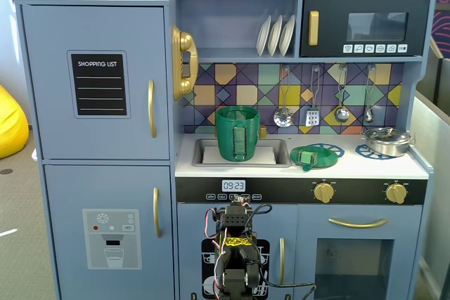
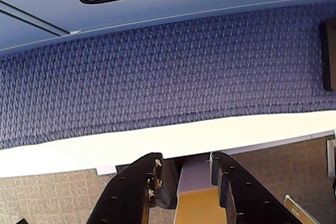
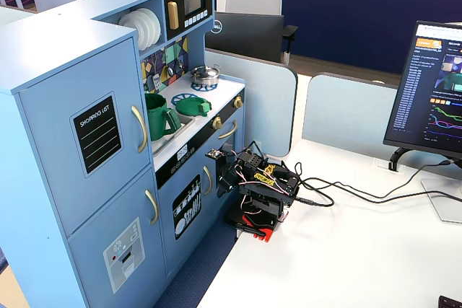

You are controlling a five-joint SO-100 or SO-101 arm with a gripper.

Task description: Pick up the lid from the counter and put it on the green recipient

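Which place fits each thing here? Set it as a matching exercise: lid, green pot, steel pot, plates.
Things:
1. lid
2. green pot
3. steel pot
4. plates

Places:
A. top shelf, standing on edge
B. in the sink
C. on the left burner ring
D. on the right burner ring

Pairs: 1-C, 2-B, 3-D, 4-A
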